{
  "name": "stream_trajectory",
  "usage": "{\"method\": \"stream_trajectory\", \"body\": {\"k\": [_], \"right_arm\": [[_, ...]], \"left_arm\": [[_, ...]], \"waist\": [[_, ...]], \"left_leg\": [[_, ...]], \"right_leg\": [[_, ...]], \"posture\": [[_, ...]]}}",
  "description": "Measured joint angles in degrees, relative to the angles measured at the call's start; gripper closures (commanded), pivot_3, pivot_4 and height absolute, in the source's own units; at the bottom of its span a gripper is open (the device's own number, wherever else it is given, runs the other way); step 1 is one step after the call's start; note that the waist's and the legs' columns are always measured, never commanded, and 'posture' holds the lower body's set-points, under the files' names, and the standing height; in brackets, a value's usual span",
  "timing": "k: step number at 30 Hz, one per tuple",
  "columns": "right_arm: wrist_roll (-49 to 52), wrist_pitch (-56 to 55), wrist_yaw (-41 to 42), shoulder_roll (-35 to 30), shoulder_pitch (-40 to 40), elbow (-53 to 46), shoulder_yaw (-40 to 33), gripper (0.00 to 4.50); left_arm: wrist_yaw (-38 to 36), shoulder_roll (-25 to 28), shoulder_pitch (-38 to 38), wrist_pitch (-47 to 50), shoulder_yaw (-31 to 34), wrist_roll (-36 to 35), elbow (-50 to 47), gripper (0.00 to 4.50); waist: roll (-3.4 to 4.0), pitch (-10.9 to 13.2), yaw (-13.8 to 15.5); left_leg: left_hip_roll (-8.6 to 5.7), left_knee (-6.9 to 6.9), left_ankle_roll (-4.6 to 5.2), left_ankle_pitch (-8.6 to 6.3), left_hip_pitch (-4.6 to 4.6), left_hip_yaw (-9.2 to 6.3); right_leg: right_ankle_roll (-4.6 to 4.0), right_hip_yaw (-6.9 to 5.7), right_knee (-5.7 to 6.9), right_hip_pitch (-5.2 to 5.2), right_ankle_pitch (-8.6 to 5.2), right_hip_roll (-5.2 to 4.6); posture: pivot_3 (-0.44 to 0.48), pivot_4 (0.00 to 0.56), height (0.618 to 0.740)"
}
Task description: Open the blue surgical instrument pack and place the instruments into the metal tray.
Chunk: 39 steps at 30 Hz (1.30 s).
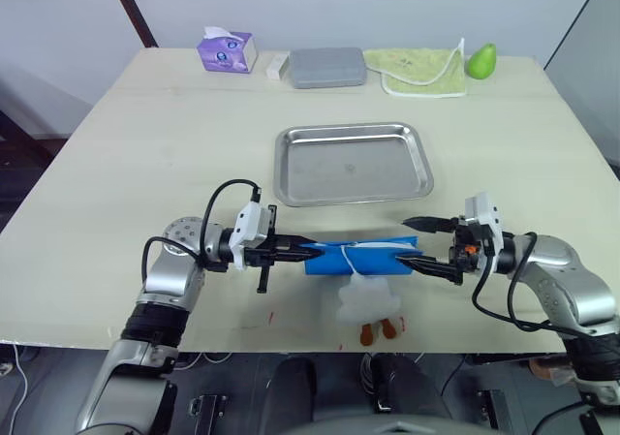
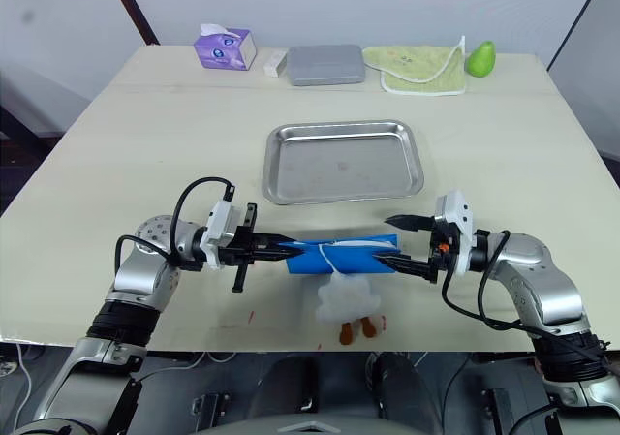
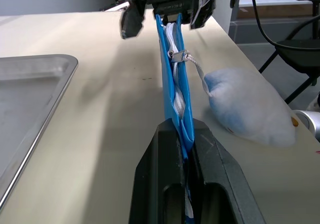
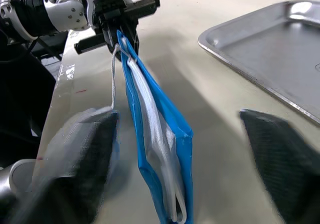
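Near the front edge of the surface (image 1: 116,154), the blue surgical instrument pack (image 1: 360,258) stands on edge between my two claws, with the empty metal tray (image 1: 353,164) just beyond it. My left claw (image 1: 302,248) is clamped on the pack's left end, while my right claw (image 1: 412,243) is spread wide around its right end, one finger on each side and neither touching. A small white toy (image 1: 366,299) lies just in front of the pack, tied to it by a cord.

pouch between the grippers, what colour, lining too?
The pouch is bright blue outside with whitish lining inside; the right wrist view shows it best.
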Motion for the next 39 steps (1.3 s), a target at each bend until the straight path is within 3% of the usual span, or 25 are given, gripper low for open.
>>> {"method": "stream_trajectory", "body": {"k": [5, 12, 14, 15, 16, 18, 23, 24, 31, 39], "right_arm": [[-0.5, -1.0, 1.0, 0.6, 0.0, 0.3, 1.5, 4.48], [-0.8, -1.6, 1.6, 0.5, 0.0, 0.3, 1.7, 4.48], [-0.9, -1.7, 1.6, 0.5, 0.0, 0.3, 1.7, 4.50], [-0.9, -1.7, 1.6, 0.5, 0.0, 0.3, 1.7, 4.50], [-1.0, -1.7, 1.6, 0.5, 0.0, 0.4, 1.7, 4.50], [-1.1, -1.8, 1.6, 0.3, -0.1, 0.4, 1.7, 4.50], [-1.5, -2.1, 2.0, -0.4, -0.9, 1.4, 1.6, 4.50], [-1.5, -2.4, 2.2, -0.5, -1.1, 1.9, 1.6, 4.50], [-1.9, -4.0, 3.8, -1.4, -3.6, 6.0, 1.3, 4.50], [-2.4, -5.7, 5.2, -2.0, -5.3, 9.6, 1.2, 4.50]], "left_arm": [[0.0, 0.0, -0.1, -0.4, 0.2, 0.0, 0.5, 4.50], [0.0, 0.1, -0.2, 0.5, 0.2, -0.3, 0.5, 4.50], [0.0, 0.6, 0.0, 5.6, 0.2, -2.0, 0.0, 3.79], [0.0, 0.7, 0.1, 5.9, 0.2, -2.1, 0.0, 3.79], [0.1, 1.0, 0.3, 7.5, 0.3, -2.7, -0.4, 3.08], [0.3, 2.3, 1.4, 11.5, 1.1, -4.8, -1.7, 2.61], [1.0, 9.3, 5.7, 22.1, 8.5, -11.7, -7.1, 0.30], [1.1, 10.9, 6.6, 23.9, 10.2, -13.1, -8.1, 0.04], [1.6, 16.6, 12.7, 31.5, 17.1, -18.2, -14.6, 0.04], [4.7, 17.0, 17.2, 33.6, 18.3, -19.2, -23.2, 0.04]], "waist": [[0.01, 0.0, 0.0], [0.01, 0.0, -0.1], [0.01, 0.0, -0.1], [0.01, 0.0, -0.1], [0.01, 0.0, -0.1], [0.01, 0.0, -0.1], [0.00, 0.0, 0.0], [0.00, 0.0, 0.0], [0.00, 0.0, 0.3], [0.01, 0.0, 0.3]], "left_leg": [[0.01, 0.00, 0.00, 0.00, 0.01, -0.01], [0.01, 0.00, 0.00, 0.00, 0.02, 0.00], [0.01, 0.00, 0.00, 0.00, 0.01, 0.00], [0.01, 0.00, 0.00, 0.00, 0.01, 0.00], [0.01, 0.00, 0.00, 0.00, 0.01, 0.00], [0.02, 0.00, 0.00, 0.00, -0.03, 0.01], [0.02, 0.00, 0.00, 0.00, -0.07, 0.04], [0.02, 0.00, 0.00, 0.00, -0.07, 0.05], [0.01, 0.01, 0.00, 0.00, -0.06, 0.08], [0.01, 0.00, 0.00, 0.00, -0.07, 0.12]], "right_leg": [[0.00, 0.00, 0.02, 0.00, 0.00, 0.01], [0.00, 0.00, 0.02, 0.00, 0.00, 0.01], [0.00, 0.00, 0.02, -0.01, 0.00, 0.01], [0.00, 0.00, 0.02, -0.01, 0.00, 0.02], [0.00, 0.00, 0.02, -0.01, 0.00, 0.01], [0.00, 0.00, 0.01, -0.05, 0.00, 0.02], [0.00, -0.01, -0.01, -0.08, -0.01, -0.05], [0.01, 0.00, -0.02, -0.08, -0.01, -0.05], [0.00, -0.01, -0.01, -0.08, -0.01, -0.11], [-0.01, 0.03, -0.02, -0.09, 0.00, -0.10]], "posture": [[0.000, 0.150, 0.740], [0.000, 0.150, 0.740], [0.000, 0.150, 0.740], [0.000, 0.150, 0.740], [0.000, 0.150, 0.740], [0.000, 0.150, 0.740], [0.000, 0.150, 0.740], [0.000, 0.150, 0.740], [0.000, 0.150, 0.740], [0.000, 0.150, 0.740]]}}
